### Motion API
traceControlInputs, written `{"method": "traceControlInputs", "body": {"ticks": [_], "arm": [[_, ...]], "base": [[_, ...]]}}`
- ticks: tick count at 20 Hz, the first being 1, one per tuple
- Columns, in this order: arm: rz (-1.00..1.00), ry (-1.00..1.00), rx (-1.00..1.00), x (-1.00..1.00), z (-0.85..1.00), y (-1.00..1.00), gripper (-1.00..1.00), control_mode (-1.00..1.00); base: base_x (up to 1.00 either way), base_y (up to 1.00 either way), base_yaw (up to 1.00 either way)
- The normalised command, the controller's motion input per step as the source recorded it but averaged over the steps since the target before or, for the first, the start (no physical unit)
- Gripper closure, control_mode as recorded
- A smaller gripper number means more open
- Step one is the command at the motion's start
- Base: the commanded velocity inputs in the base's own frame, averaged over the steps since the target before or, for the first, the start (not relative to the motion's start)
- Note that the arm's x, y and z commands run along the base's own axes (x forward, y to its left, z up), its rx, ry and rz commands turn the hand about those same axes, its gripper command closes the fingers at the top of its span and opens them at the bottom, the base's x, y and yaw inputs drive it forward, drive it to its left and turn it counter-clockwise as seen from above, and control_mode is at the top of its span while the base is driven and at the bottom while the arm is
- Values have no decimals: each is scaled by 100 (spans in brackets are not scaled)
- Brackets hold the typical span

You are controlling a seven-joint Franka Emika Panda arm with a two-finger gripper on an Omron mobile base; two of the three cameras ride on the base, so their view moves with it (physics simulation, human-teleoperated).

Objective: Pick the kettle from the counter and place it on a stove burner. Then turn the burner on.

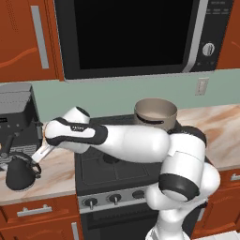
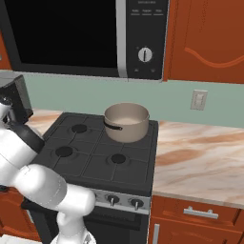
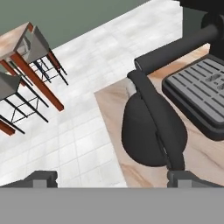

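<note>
No legible text; microwave [image 2: 143, 38] panel labels too blurred.

The kettle [image 1: 19, 173] that I must take is small, dark grey and cone-shaped, and it stands upright on the beige-pink marble tabletop [image 1: 54, 173], left of the stove and close to the front edge. Its thin black loop handle [image 3: 154, 116] arches over the body. The wider black stove burner [image 2: 118, 158] sits under dark grey grates at the front right of the stove, bare, well apart from the kettle.
</note>
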Motion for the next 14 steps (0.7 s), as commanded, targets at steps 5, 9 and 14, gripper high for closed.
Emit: {"method": "traceControlInputs", "body": {"ticks": [5,9,14], "arm": [[0,0,0,22,0,40,-100,-100],[0,0,-4,26,0,18,-100,-100],[0,0,-6,31,-3,20,-100,-100]], "base": [[0,0,0],[0,0,0],[0,0,0]]}}
